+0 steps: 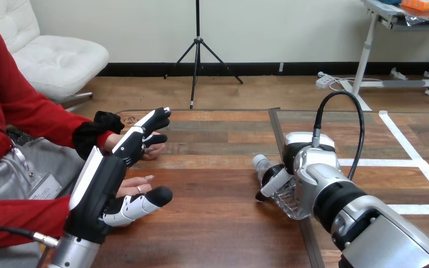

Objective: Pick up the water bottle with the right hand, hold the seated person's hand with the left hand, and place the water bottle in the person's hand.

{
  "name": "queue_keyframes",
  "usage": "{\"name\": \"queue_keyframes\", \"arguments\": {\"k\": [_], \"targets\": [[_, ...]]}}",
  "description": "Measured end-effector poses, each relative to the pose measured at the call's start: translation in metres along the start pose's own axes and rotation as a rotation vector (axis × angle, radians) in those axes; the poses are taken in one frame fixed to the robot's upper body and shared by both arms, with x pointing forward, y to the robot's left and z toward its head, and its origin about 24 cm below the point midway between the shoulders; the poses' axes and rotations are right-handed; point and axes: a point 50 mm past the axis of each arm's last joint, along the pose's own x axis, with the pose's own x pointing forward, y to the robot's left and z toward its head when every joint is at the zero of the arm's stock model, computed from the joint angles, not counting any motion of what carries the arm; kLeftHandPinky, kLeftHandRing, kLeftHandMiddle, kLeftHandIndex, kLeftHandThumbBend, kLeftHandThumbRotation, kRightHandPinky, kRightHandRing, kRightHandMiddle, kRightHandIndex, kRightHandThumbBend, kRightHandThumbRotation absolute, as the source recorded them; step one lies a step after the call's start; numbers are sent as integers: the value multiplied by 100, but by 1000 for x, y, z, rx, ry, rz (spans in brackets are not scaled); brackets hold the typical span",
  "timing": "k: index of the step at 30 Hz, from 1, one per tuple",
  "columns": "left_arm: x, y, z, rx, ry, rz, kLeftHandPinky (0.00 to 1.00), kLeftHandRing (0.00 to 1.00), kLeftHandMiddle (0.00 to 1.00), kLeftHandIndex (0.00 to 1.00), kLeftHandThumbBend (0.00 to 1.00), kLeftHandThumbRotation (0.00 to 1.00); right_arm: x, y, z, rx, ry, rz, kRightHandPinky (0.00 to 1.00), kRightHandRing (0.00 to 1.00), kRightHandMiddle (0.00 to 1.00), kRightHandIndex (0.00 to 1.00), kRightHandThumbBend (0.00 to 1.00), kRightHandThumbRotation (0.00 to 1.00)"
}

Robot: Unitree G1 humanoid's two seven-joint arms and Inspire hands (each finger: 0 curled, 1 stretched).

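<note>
Left hand [98, 190]: lowest at left, fingers straight and spread, thumb out, gripping nothing.
Person's near hand [138, 183]: on the palm side of left hand, between thumb and fingers; contact impossible to tell.
Right hand [301, 159]: right of centre, back upward, set over the bottle; one finger curled across it, the rest hidden under the shell.
Bottle [262, 166]: lying on the counter [218, 223] beneath right hand, cap toward the person; not yet lifted.
Step in hand, as judged: securing the bottle.
Doing it well: closing on the body rather than the neck, since clear plastic likely slips and dents; lifting straight up before swinging left.
Left-hand part: bringing thumb gently under person's near hand, supporting rather than squeezing.
Open room: bare counter between the two hands, nothing across the likely path leftward.
Person's far hand [152, 152]: further back at left, just beside the left fingertips; worth keeping clear of when closing.
Edges: far counter edge well beyond both hands; dark seam [276, 134] running just beside the bottle, harmless once lifted.
</note>
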Motion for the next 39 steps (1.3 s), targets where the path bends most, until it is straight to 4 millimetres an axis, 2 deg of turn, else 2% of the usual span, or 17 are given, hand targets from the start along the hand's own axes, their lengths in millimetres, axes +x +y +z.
{"name": "queue_keyframes", "arguments": {"k": [13,17,24,31,34,39], "targets": [[0,1,0,-5,-3,15,79,89,91,89,100,77,-1,1,4,15,-8,-28,34,51,66,83,100,18],[0,3,0,-7,-4,21,79,88,91,89,100,77,-1,1,4,28,-15,-32,30,43,59,73,99,10],[-1,4,0,-10,-5,28,79,88,91,89,100,76,0,1,4,56,-28,-33,28,40,54,67,96,2],[-1,5,0,-14,-7,34,79,88,90,89,100,76,0,2,5,94,-46,-32,28,39,51,67,91,0],[-1,5,0,-14,-7,34,78,88,90,89,100,76,0,3,5,113,-53,-37,29,41,51,70,86,0],[-1,5,0,-14,-7,34,78,87,90,88,100,76,1,6,5,147,-69,-58,31,43,52,72,88,0]]}}
